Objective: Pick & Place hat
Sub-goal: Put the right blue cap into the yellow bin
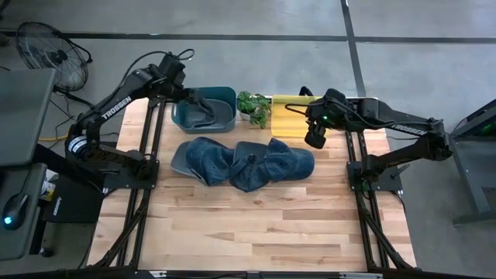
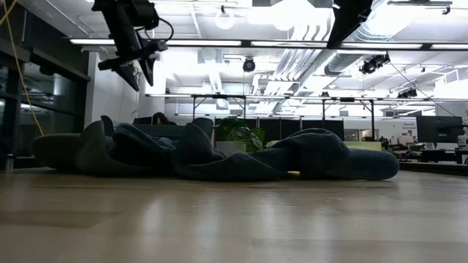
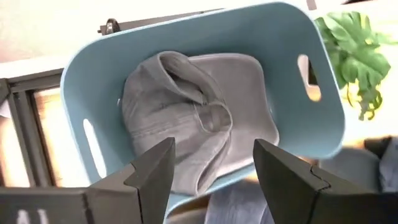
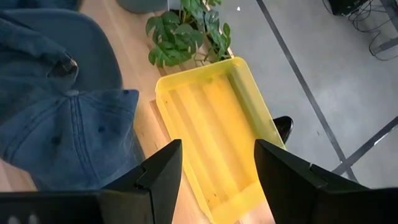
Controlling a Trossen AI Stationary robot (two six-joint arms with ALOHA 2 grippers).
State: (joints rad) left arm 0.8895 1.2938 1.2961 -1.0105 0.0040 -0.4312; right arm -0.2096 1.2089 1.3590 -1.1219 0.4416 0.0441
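Wooden table (image 1: 256,225) is carrying the whole setup, w/ 2 arms reaching in from either side. Biggest thing on it: a heap of blue denim hats (image 1: 248,163) sprawling across the middle, lying between the 2 pincers and nearer the front edge than either, prob. the stock waiting to be sorted.

Next down, the teal bin (image 3: 323,112) is sitting directly under the left gripper (image 3: 214,180). A grey hat (image 3: 193,124) is lying crumpled inside it, crown up, touching the bin floor and free of the fingers. That pincer is hanging above the bin, fingers half open, gripping nothing. Judging by that, 1 hat looks delivered and the jaws are parted bc the drop is done.

Yellow tray (image 4: 217,124) is lying below and just ahead of the right gripper (image 4: 217,180), no hat in it. That pincer is also standing half open, holding nothing, hovering over the tray's near end. Looks like it's waiting its turn, or this tray is a 2nd drop spot; can't tell which.

Small green plant (image 1: 254,107) is standing between bin and tray, just beside both, prob. decoration only.

Nearest denim hat (image 4: 68,137) is lying just beside the tray, off to the right pincer's side, easy reach for a next pick.
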